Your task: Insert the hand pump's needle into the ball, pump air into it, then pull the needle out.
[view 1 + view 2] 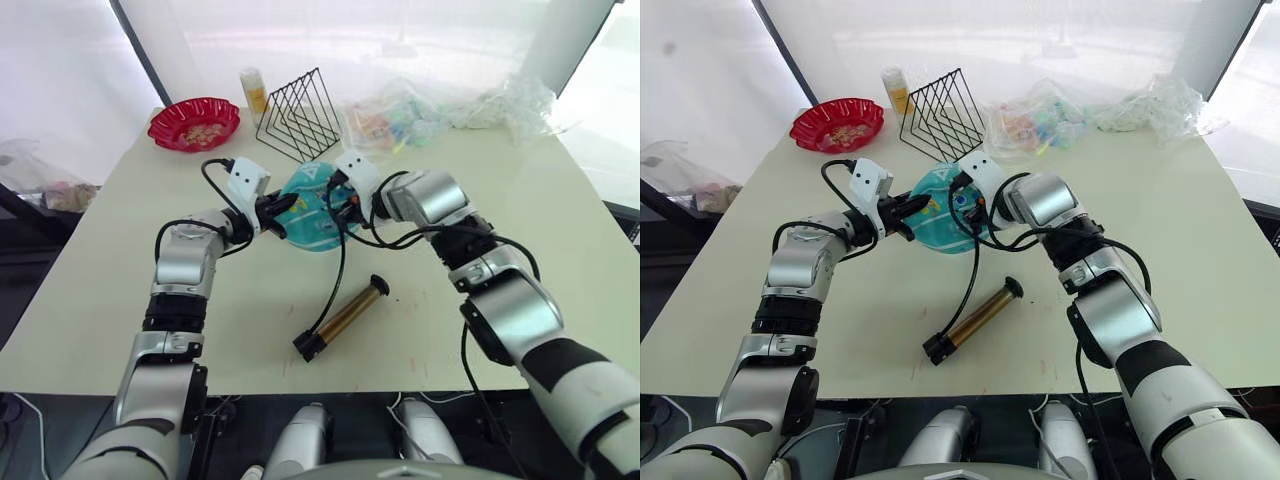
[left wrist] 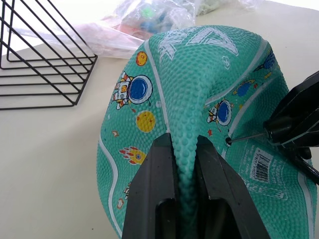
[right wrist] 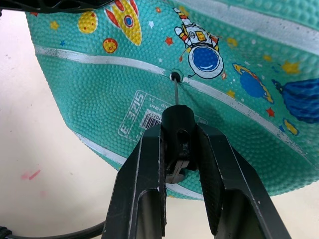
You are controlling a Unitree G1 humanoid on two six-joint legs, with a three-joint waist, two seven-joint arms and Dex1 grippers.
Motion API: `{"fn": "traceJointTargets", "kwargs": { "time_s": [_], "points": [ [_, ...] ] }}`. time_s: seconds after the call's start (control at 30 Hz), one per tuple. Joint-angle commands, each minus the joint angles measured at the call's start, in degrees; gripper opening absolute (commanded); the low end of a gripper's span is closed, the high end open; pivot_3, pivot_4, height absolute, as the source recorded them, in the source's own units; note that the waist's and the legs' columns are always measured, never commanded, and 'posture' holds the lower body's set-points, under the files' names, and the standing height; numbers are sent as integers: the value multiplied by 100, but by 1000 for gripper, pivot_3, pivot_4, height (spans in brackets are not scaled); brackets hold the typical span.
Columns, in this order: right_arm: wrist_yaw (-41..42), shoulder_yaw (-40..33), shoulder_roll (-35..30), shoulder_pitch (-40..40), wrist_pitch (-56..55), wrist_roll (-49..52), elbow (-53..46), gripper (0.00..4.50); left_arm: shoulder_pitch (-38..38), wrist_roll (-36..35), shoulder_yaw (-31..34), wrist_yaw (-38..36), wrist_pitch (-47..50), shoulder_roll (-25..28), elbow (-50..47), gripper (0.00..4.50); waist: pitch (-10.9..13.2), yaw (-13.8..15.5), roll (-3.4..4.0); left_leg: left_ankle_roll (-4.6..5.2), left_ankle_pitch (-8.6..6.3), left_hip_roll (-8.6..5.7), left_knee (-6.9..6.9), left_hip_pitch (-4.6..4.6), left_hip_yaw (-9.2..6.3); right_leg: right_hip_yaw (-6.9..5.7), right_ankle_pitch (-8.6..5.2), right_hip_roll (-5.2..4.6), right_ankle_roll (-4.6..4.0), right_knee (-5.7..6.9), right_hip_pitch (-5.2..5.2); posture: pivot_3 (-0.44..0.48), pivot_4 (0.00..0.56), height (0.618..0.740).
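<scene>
The ball (image 1: pixel 312 208) is held up in the air over the far middle of the desk (image 1: pixel 560 200), just in front of a black wire rack (image 1: pixel 298 115). The left end effector (image 2: pixel 185 164) is clenched on a raised fold of the teal rubber, one finger on each side of the ridge. The right end effector (image 3: pixel 178 144) is closed on the small black fitting of the needle (image 3: pixel 176 92), and the pin's tip sits right at the valve hole beside the printed label; whether it has gone in any way I cannot tell.

The ball looks soft and slack. It pinches into a ridge easily, so it will likely give under the needle unless held firm near the valve, and its pebbled skin should offer decent grip. The needle looks thin and probably bends if pushed off-axis, so the fitting is the sensible place to hold it. The hand pump (image 1: pixel 345 315) lies loose on its side nearer the front edge, well apart from the ball, its thin hose running up to the right end effector. It seems rigid, and best taken by the brass barrel and the handle.

I count one ball, one pump, one needle, one wire rack and one red bowl (image 1: pixel 193 122) at the far left corner. There is also a heap of clear plastic bags (image 1: pixel 440 110) along the far edge.
</scene>
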Motion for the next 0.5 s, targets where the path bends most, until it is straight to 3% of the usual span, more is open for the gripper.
{"fn": "traceJointTargets", "kwargs": {
  "time_s": [0.03, 0.5],
  "points": [
    [-166, -35, 118, -121, 0, -169, 309, 396, 178, -71, -205, -84, 142, -126, -153, 4, -2, -2, 0, 0, 0, 0, 0, 0, 0, 0, 0, 0, 0, 0, 0, 0, 150, 740],
    [-190, -252, 923, -940, 32, -255, 1208, 396, 256, -85, -220, -15, 192, -331, -193, 4, -18, -99, 7, 0, 0, 0, -2, 11, 2, 6, 0, 0, 0, 20, -1, 0, 150, 740]
  ]
}}
